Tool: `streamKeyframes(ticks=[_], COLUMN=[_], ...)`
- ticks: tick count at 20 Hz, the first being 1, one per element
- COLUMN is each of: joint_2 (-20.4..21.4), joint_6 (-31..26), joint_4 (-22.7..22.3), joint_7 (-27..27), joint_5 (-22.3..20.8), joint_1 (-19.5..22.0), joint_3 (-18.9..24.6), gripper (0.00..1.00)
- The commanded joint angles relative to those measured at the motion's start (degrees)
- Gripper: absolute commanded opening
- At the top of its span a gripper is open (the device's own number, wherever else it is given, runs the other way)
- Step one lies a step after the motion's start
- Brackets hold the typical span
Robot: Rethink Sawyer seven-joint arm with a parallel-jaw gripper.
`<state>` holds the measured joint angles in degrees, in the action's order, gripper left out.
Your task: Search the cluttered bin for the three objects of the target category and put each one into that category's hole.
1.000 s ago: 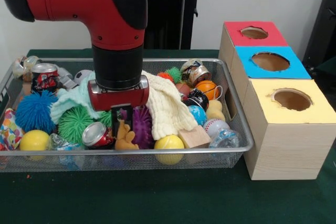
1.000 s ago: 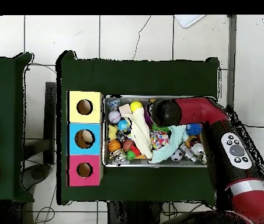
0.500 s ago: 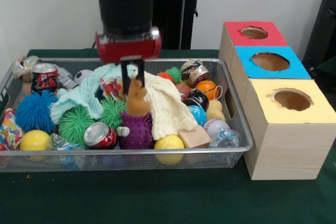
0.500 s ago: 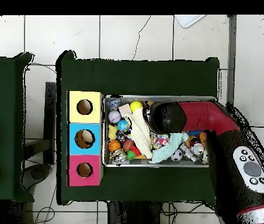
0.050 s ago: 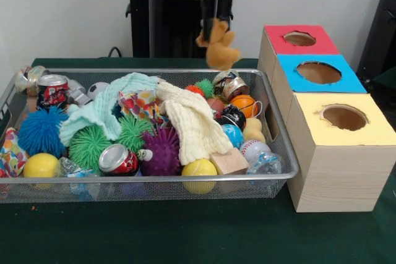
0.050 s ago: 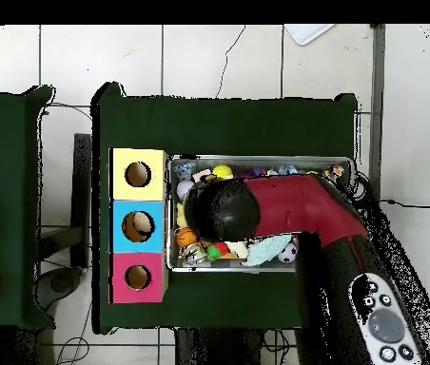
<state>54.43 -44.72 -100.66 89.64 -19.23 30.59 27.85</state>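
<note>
An orange-brown plush toy (image 5: 219, 47) hangs in the air above the right part of the wire bin (image 5: 148, 187), with my gripper (image 5: 216, 21) shut on its top. It is left of the wooden box, whose top holds a red hole (image 5: 299, 38), a blue hole (image 5: 318, 72) and a yellow hole (image 5: 344, 117). In the overhead view the arm's round head (image 6: 221, 211) covers the gripper and toy, close to the box's blue hole (image 6: 138, 226).
The bin is crowded: a red can (image 5: 116, 159), a purple spiky ball (image 5: 162, 153), a cream cloth (image 5: 193, 125), a blue fuzzy ball (image 5: 40, 131), a yellow ball (image 5: 199, 170) and a wooden block (image 5: 230, 161). The box stands against the bin's right side.
My gripper closed on the plush toy low in the bin, lifted it clear of the clutter, and carried it up and toward the box.
</note>
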Motion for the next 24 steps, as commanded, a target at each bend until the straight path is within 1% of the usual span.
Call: streamKeyframes(ticks=[1,4,5,8,9,10,11,13,15,20,22,24], joint_2=[6.3,8.1,8.7,9.8,9.5,9.2,8.5,7.4,7.3,9.8,9.7,8.7], joint_6=[-2.8,-1.8,-0.1,4.4,6.2,7.1,7.0,8.7,10.6,13.8,16.2,19.1], joint_4=[-16.0,-20.2,-21.8,-25.2,-26.1,-27.0,-26.9,-28.1,-29.7,-34.4,-36.5,-38.2], joint_7=[12.9,15.6,15.8,17.4,18.1,18.4,18.0,18.0,18.6,18.7,18.4,19.0], joint_5=[4.7,7.4,8.0,7.6,7.2,7.2,6.0,6.0,5.6,7.2,8.9,10.4], joint_1=[-4.0,-6.4,-6.8,-9.6,-10.5,-11.3,-12.3,-13.4,-14.9,-17.9,-18.7,-19.8], joint_3=[-5.3,-8.0,-8.2,-10.6,-11.4,-12.1,-12.8,-13.9,-15.7,-19.2,-19.6,-19.6], gripper=[0.00,0.00,0.00,0.00,0.00,0.00,0.00,0.00,0.00,0.00,0.00,0.00])
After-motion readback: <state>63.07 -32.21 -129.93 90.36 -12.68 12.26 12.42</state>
